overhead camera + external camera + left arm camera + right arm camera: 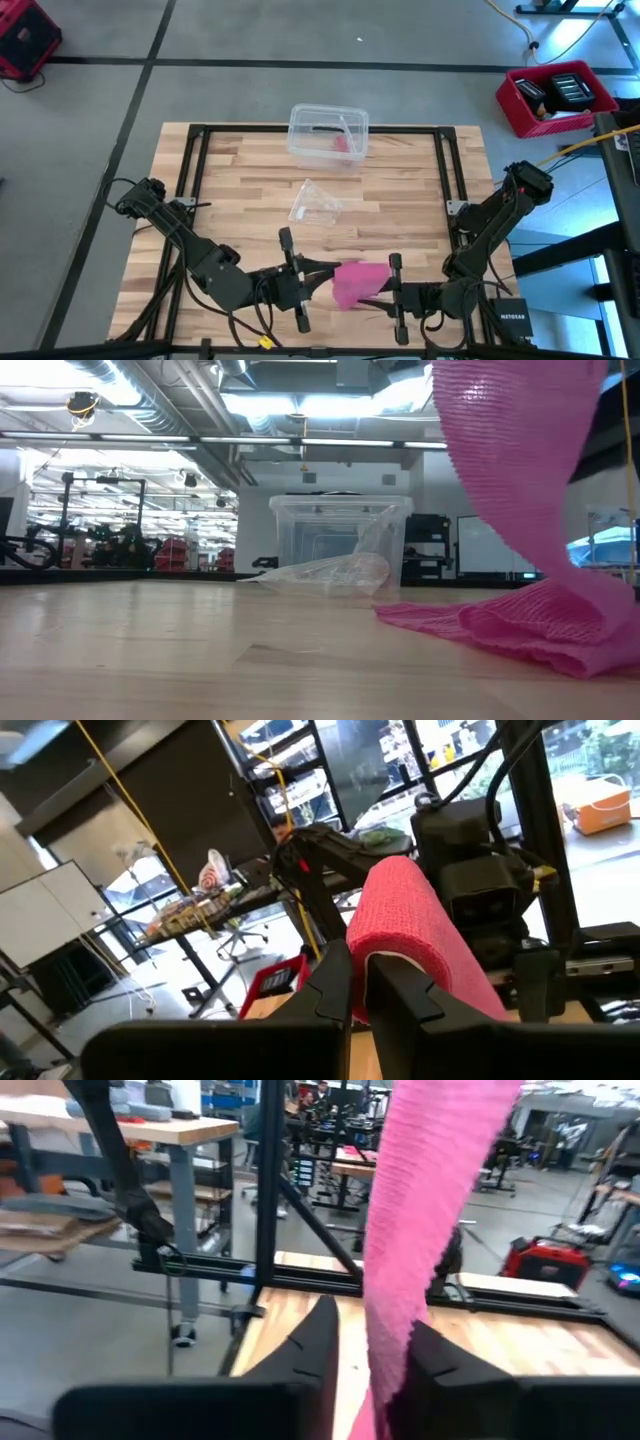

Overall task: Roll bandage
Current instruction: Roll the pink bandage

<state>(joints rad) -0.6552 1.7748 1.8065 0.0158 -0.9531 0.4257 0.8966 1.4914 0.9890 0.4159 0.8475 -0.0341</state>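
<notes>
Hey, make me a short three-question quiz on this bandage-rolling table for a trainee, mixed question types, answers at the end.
1. True or false: the pink bandage lies inside the clear plastic box.
2. Multiple choice: which grippers have the bandage between their fingers? A) only the left gripper B) only the right gripper C) both
3. Short answer: what lies on the wooden table between the box and the bandage?

Key:
1. False. It hangs near the table's front edge, between the two grippers, with part lying on the table.
2. C. Each wrist view shows it running between that gripper's fingers.
3. A crumpled clear plastic wrapper.
</notes>
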